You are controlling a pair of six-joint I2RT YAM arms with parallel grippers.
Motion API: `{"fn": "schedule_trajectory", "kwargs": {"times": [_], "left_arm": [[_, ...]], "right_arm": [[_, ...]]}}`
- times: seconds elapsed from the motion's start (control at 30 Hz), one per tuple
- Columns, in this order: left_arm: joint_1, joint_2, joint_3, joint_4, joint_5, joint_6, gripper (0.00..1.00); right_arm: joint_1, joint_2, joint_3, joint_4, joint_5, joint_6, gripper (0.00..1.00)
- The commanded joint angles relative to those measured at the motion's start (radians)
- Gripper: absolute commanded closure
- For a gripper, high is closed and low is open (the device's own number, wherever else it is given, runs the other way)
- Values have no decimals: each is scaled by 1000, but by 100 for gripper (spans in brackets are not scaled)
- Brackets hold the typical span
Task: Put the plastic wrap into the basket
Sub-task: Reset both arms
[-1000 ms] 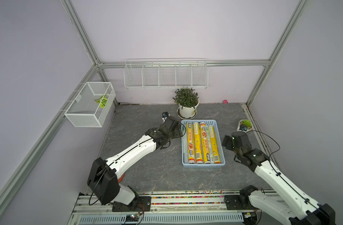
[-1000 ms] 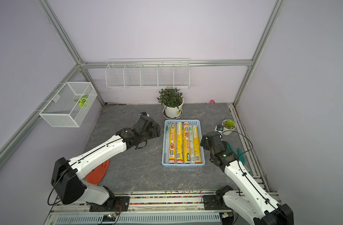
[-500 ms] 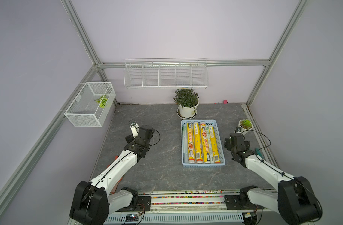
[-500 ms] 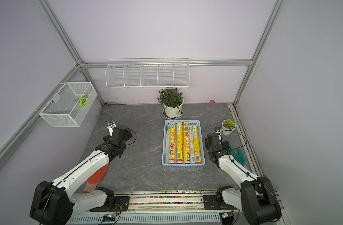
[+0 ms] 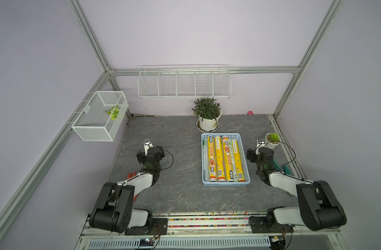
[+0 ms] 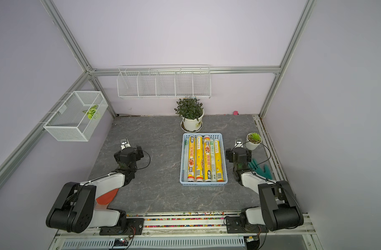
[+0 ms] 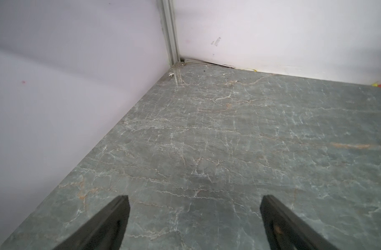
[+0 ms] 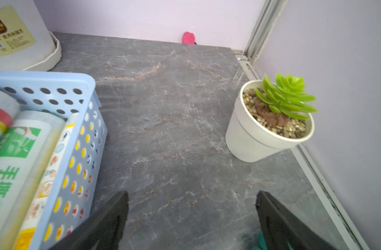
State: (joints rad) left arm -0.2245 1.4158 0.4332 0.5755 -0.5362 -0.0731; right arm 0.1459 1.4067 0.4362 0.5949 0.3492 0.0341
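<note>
**Tabletop stock, left to right: wrap stowed, both grippers empty**

- Left wall edge: wire-mesh box (image 5: 98, 116) hangs off the frame above the table's (image 5: 174, 140) left border. An orange glove (image 6: 107, 195) lies partly under the left arm.
- Left gripper (image 7: 195, 198): jaws spread wide, nothing between them, over bare stone near the left wall. The wrist view shows open surface running to the back corner.
- Middle strip: bare stone between the left gripper and the basket, free of objects.
- Back wall: wire rack (image 5: 184, 84) mounted above; large potted plant (image 5: 207, 114) just behind the basket's far end.
- Basket (image 5: 225, 184): right of centre, long side running front to back. The plastic wrap (image 5: 219, 160) lies inside, yellow and white rolls side by side lengthwise. It sits well apart from the left gripper and just beside the right one.
- Right gripper (image 8: 191, 193): jaws wide and empty, in the lane between the basket wall and the small succulent pot (image 5: 271, 139).
- Right edge: green glove (image 6: 258, 167) beside the arm, by the frame rail.
- Change: a second ago the left gripper was at the basket's far left corner; it has since drawn back to the left side. The right arm has folded back too. The rolls are unmoved.
</note>
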Motion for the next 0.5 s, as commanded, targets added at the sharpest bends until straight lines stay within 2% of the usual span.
{"fn": "schedule_trajectory", "kwargs": {"times": [0.0,0.1,0.23,0.3,0.37,0.47], "left_arm": [[27,25,-25,232,78,117,0],[92,58,-76,346,150,75,0],[161,67,-82,328,275,22,0],[184,142,-117,509,276,27,0],[187,88,-73,323,269,-16,0],[194,115,-95,411,272,-6,0]], "right_arm": [[-8,65,-32,187,-27,-41,3],[-10,73,-64,254,-45,-46,3],[-14,96,-81,296,-50,-44,3],[-14,146,-92,380,-42,-42,2],[-15,151,-97,390,-40,-42,2],[-16,145,-71,337,3,-22,1]]}}
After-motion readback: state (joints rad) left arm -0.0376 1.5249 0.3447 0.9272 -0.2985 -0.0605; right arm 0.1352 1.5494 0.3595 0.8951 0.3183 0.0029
